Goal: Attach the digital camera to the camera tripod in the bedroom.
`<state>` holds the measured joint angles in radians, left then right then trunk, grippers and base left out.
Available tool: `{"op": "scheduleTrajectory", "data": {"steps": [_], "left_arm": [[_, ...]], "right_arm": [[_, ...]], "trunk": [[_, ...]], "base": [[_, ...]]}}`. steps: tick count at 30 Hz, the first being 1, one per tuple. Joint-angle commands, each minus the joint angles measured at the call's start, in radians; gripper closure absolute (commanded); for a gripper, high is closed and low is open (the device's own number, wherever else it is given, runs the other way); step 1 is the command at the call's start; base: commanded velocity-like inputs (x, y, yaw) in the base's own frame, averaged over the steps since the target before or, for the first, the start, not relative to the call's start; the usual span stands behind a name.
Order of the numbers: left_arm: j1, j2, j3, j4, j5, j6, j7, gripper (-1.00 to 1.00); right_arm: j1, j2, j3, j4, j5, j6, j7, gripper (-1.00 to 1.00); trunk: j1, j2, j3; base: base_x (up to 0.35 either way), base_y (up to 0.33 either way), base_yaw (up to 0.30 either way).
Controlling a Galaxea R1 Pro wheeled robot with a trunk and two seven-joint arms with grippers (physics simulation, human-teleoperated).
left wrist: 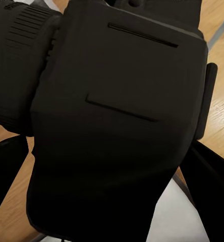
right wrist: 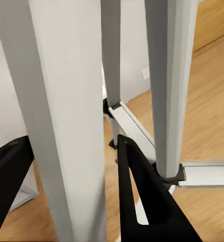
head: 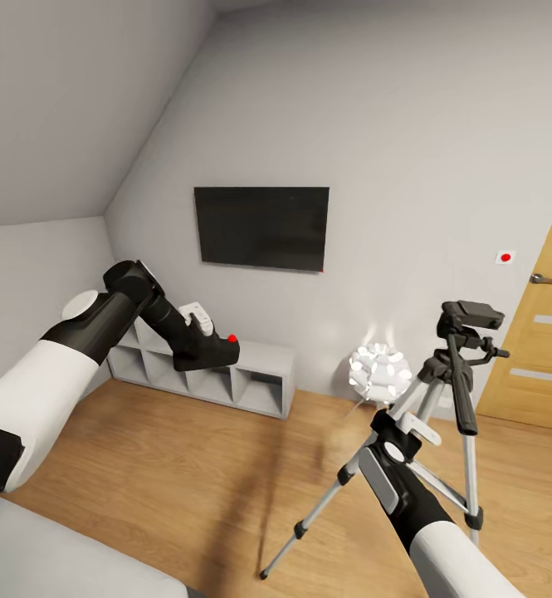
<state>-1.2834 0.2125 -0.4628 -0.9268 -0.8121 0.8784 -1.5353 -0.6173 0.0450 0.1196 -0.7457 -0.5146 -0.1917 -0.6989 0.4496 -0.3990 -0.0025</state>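
The digital camera (head: 209, 349) is held clamped in the left gripper (head: 194, 345), raised well left of the camera tripod (head: 454, 390). Right gripper (right wrist: 71, 196) is spread around a tripod leg. Carry step judged underway; next, the camera must be brought over the tripod's black head (head: 472, 316).

Grey walls (head: 408, 108), wood floor (head: 201, 465)

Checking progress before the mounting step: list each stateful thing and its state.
digital camera: held up in the left gripper, not yet on the tripod.
camera tripod: standing, legs spread, head bare.
right gripper: open around a tripod leg.
TV: screen dark.
door: shut.
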Motion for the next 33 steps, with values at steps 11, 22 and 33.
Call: {"op": "scheduleTrajectory", "data": {"steps": [11, 22, 33], "left_arm": [[0.0, 0.001, -0.002, -0.002, -0.009, 0.011, -0.009, 1.0], [0.0, 0.001, -0.002, -0.003, -0.009, 0.011, -0.009, 1.0], [0.0, 0.001, -0.002, -0.002, -0.009, 0.011, -0.009, 1.0]], "right_arm": [[-0.001, 0.0, 0.005, -0.001, 0.002, -0.003, -0.001, 1.0], [-0.001, 0.0, 0.005, -0.001, 0.002, -0.003, -0.001, 1.0], [-0.001, 0.0, 0.005, -0.001, 0.002, -0.003, -0.001, 1.0]], "trunk": [[0.0, -0.001, 0.0], [0.0, -0.001, 0.0], [0.0, -0.001, 0.0]], "base": [[0.0, -0.194, 0.0], [0.0, -0.293, 0.0], [-0.121, -0.294, 0.0]]}}
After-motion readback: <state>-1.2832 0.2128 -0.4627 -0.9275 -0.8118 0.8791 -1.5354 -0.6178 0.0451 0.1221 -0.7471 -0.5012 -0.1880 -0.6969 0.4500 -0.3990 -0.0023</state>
